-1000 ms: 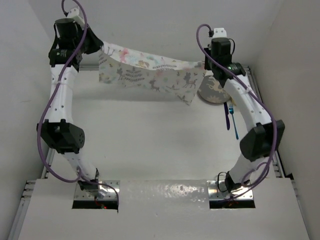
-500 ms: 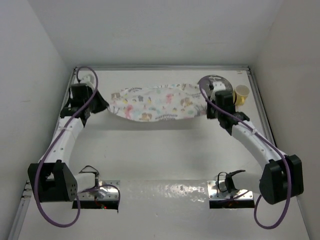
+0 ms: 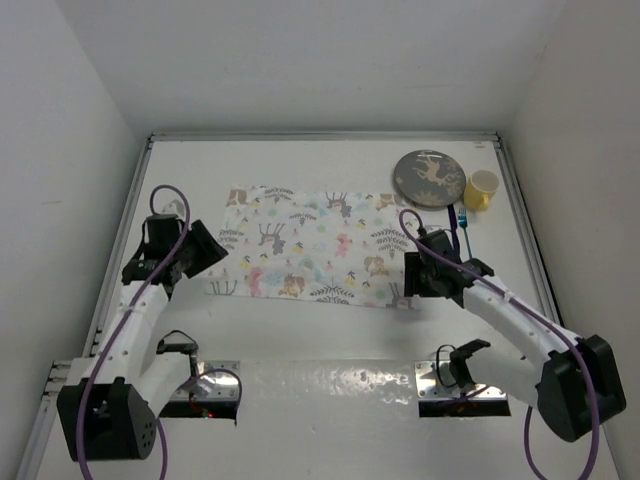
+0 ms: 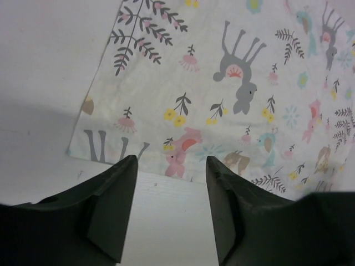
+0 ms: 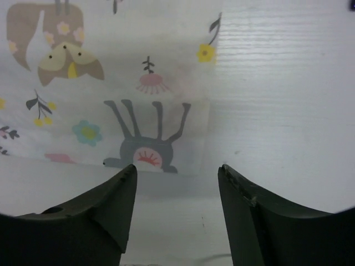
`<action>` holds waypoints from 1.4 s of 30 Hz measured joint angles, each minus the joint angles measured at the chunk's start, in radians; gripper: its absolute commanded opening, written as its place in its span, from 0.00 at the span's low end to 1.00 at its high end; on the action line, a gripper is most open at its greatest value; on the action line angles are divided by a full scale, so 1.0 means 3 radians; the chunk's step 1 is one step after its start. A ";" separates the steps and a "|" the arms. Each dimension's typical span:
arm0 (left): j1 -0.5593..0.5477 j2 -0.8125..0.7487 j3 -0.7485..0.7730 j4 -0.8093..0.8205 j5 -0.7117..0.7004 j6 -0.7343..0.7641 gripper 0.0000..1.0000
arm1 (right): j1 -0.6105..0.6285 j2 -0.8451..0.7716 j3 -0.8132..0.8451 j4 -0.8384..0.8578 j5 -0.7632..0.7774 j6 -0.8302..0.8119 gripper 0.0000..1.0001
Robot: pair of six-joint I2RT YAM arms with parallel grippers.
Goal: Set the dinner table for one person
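Note:
A placemat cloth printed with pastel animals lies flat on the white dinner table. My left gripper hovers at the cloth's near left corner. In the left wrist view it is open, and the cloth's near edge shows between the fingertips. My right gripper is at the near right corner. It is open too, and the cloth ends just ahead of its tips.
A dark round plate with a deer print sits at the back right, with a yellow cup beside it. Blue and purple cutlery lies just in front of them. A metal rail runs along the table's right edge.
The cloth hung stretched in the air between both shut grippers. Both arms then came down and toward the near edge, the cloth now lies flat, and both grippers have opened and let go.

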 measured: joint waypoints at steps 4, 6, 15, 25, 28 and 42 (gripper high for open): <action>0.0001 -0.0025 0.0103 -0.0010 -0.0067 0.0020 0.53 | 0.0000 0.0048 0.0243 -0.0118 0.0272 -0.0050 0.61; 0.0001 0.0048 0.0142 0.0028 -0.0078 0.0055 0.53 | -0.0009 0.0139 0.0436 -0.0085 0.0393 -0.0114 0.60; -0.0566 0.1260 0.0446 0.0530 -0.0481 0.0164 0.52 | -0.0196 0.1284 0.1316 0.0437 0.0243 -0.0518 0.63; -0.1151 0.2190 0.0535 0.1035 -0.1030 -0.0008 0.50 | -0.0219 0.1598 0.1443 0.0525 -0.0090 -0.0615 0.66; -0.1165 0.2272 0.0465 0.1138 -0.1059 -0.0123 0.48 | -0.0219 0.1569 0.1404 0.0526 -0.0128 -0.0629 0.68; -0.1166 0.1649 -0.0231 0.1369 -0.0937 -0.0590 0.44 | -0.0219 0.1111 0.1068 0.0533 -0.0123 -0.0624 0.72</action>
